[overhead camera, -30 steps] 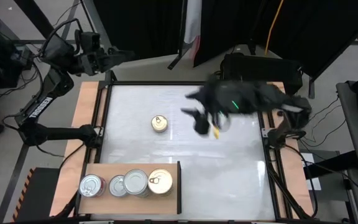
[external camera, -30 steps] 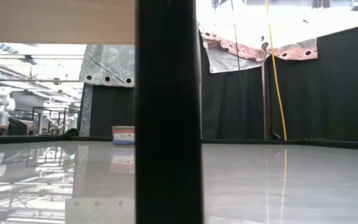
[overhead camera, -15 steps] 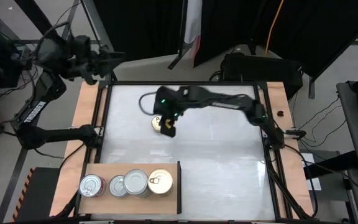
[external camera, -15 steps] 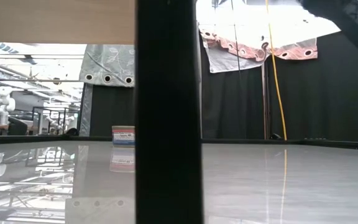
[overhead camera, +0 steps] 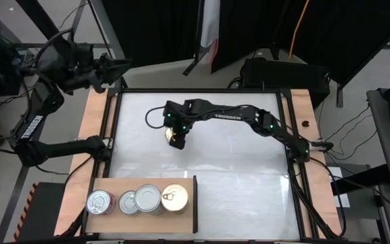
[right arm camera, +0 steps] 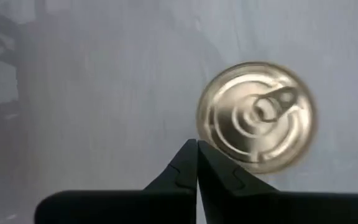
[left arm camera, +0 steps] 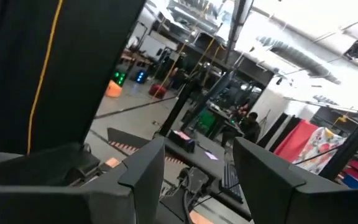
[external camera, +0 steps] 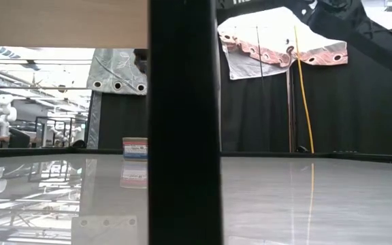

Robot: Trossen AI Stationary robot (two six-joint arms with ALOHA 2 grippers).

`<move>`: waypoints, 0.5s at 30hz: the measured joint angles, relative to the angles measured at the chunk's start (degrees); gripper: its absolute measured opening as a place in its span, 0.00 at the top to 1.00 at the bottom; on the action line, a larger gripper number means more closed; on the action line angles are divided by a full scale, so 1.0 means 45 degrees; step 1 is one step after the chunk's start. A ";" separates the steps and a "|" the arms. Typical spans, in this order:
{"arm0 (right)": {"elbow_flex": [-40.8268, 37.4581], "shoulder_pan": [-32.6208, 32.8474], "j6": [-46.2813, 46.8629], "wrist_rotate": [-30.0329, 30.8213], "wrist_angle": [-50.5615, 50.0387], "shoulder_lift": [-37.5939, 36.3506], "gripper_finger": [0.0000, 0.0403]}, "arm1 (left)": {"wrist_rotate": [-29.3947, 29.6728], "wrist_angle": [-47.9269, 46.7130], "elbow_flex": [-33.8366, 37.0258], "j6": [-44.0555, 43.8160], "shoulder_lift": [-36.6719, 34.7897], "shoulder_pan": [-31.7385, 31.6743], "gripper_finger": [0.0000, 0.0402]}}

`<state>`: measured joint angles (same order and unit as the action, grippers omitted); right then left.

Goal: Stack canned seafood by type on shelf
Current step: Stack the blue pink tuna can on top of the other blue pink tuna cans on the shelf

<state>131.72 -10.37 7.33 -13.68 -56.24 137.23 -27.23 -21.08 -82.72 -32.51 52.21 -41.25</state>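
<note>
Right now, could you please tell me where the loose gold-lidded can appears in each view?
High view: gold-lidded can left of centre, partly under the right pincer.
Low view: perhaps the small tin far back, centre-left; uncertain.
Left wrist view: not in it; left pincer faces the room.
Right wrist view: right of centre, beside the shut pincer.
Shared landmark: white tabletop.

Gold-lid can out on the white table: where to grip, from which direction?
Grip the gold-lid can across its round side wall, coming straight down from above. It sits flat, lid up, alone on the table. The right gripper, fingers together, must open first.
</note>
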 joint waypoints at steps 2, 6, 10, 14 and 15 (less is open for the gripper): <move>0.0000 0.0031 -0.0127 -0.0071 0.0003 0.0265 1.00 | 0.0068 -0.0123 0.0000 0.0074 0.0005 0.0005 0.52; 0.0000 0.0063 -0.0329 -0.0363 -0.0063 0.0771 1.00 | 0.0119 -0.0486 0.0000 0.0356 -0.0028 0.0005 0.52; 0.0000 0.0048 -0.0444 -0.0351 -0.0097 0.1101 1.00 | 0.0121 -0.0586 0.0000 0.0402 -0.0046 0.0005 0.52; 0.0000 0.0043 -0.0485 -0.0349 -0.0411 0.1363 1.00 | 0.0119 -0.0635 0.0000 0.0402 -0.0157 0.0005 0.52; 0.0000 0.0043 -0.0534 -0.0354 -0.0524 0.1380 1.00 | 0.0118 -0.0713 0.0000 0.0402 -0.0188 0.0005 0.52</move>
<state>131.72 -10.17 4.92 -15.27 -58.60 143.44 -26.70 -24.29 -82.72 -30.70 51.36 -41.23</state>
